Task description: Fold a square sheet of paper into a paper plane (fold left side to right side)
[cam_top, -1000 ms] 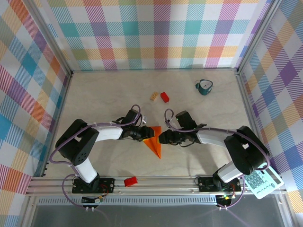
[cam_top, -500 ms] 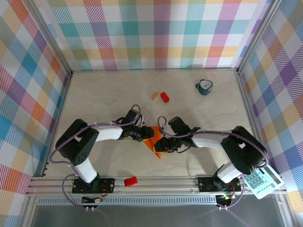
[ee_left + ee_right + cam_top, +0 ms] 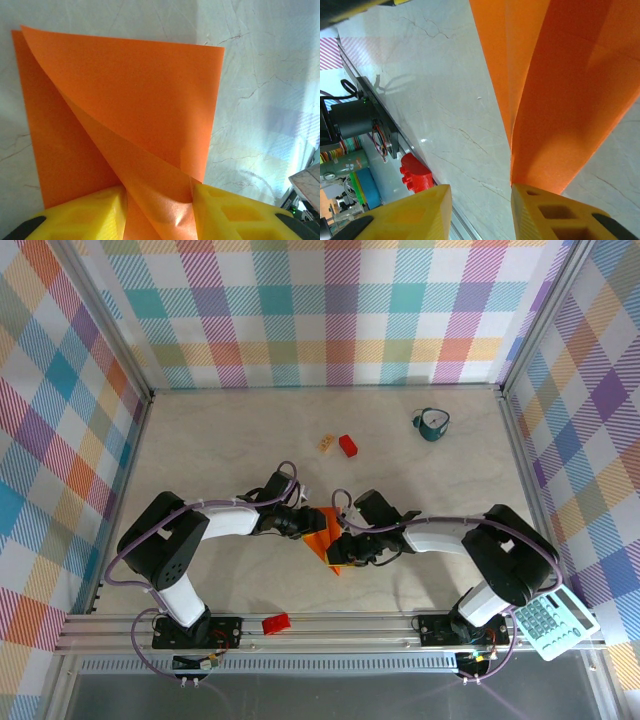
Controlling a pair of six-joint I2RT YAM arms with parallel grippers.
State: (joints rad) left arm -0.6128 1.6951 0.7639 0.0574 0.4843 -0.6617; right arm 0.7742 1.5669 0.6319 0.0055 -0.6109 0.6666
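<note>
Folding is sitting at its middle step: the square sheet of paper [image 3: 322, 537], creased into a smaller pointed shape, is lying on the surface [image 3: 220, 460] beyond the red block [image 3: 275, 623] and slightly to its right, one flap rising off the layer beneath. The left pincer [image 3: 303, 524], just beyond that block, is standing with fingers parted astride the raised flap, not squeezing it flat. The right pincer [image 3: 343, 548], further right of the block, is likewise spread, one finger touching the paper's edge. Next, I judge, the flap is needing carrying rightward, edges matched, then pressing along the crease without dragging the lower layer.
</note>
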